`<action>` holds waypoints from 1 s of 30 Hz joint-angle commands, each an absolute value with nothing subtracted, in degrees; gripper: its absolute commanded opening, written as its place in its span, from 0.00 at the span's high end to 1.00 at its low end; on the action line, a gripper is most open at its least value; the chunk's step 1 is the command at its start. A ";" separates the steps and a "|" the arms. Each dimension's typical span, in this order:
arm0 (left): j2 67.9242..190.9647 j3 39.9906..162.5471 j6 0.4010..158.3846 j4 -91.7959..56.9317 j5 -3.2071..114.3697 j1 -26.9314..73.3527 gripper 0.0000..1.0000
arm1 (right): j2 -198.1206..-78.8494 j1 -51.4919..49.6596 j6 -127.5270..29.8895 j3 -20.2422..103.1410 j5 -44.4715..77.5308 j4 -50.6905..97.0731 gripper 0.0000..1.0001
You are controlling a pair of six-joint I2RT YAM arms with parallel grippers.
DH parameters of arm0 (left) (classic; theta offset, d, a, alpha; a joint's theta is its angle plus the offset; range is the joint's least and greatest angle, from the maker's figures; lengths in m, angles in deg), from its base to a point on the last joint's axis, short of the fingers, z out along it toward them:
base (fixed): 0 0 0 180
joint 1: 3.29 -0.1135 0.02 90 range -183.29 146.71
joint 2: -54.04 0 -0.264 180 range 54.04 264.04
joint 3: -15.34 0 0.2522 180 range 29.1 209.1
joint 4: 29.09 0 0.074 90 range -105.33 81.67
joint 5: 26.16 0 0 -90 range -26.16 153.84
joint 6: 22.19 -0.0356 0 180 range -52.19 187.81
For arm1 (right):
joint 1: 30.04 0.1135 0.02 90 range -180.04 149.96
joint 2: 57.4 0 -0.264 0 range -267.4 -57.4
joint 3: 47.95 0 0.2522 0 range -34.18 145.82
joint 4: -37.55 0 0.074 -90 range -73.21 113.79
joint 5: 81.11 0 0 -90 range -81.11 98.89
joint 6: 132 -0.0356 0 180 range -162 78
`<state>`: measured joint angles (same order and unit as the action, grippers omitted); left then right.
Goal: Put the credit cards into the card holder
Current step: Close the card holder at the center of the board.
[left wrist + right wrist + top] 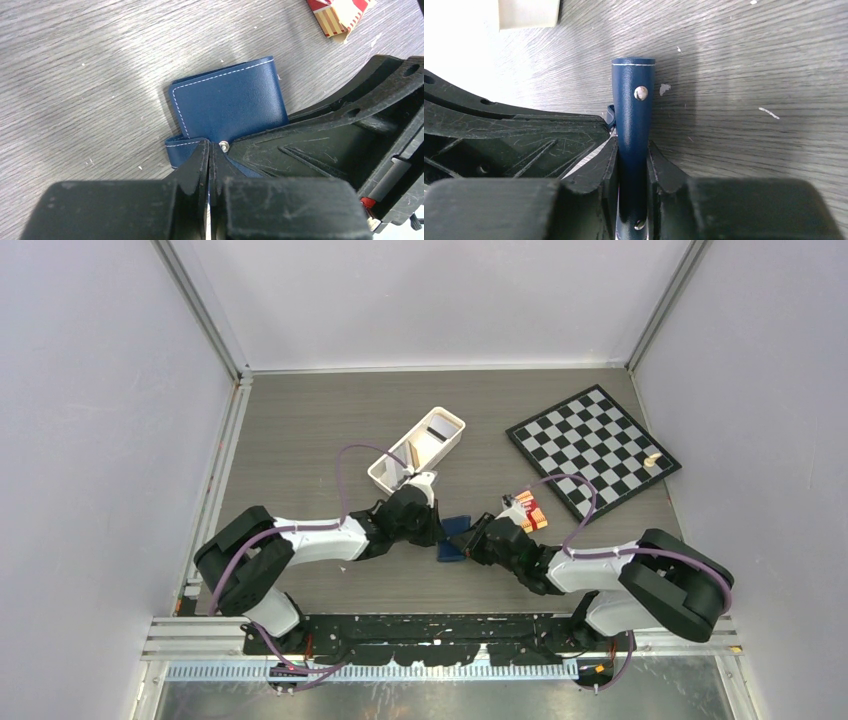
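Right wrist view shows the right gripper clenched on the card holder (edge-on, snap visible). Left wrist view shows the left gripper pinching its flap on the counter. Overhead alone shows credit cards in the white tray beyond.

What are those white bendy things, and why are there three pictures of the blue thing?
They are two robot arms. One camera looks down from above; one sits on each wrist. Both arms meet at the card holder, a little blue wallet. The right gripper pinches a blue flap. The left gripper has its fingers pressed together at the wallet's edge; what it pinches is unclear. On the table there are also a white tray with cards, a chessboard and a striped red pack.
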<state>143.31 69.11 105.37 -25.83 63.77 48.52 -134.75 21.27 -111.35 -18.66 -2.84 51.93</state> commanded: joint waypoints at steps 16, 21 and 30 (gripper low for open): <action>141.65 68.30 109.88 -28.12 65.75 47.82 1.00 | -128.16 21.37 -111.11 -23.36 -6.35 37.96 0.54; 141.63 68.32 111.29 -29.49 65.04 47.78 1.00 | -128.92 21.37 -111.16 -23.44 -6.30 38.28 0.80; 144.19 68.21 113.97 -34.29 61.17 47.83 1.00 | -133.36 21.37 -111.17 -22.21 -5.54 39.34 1.00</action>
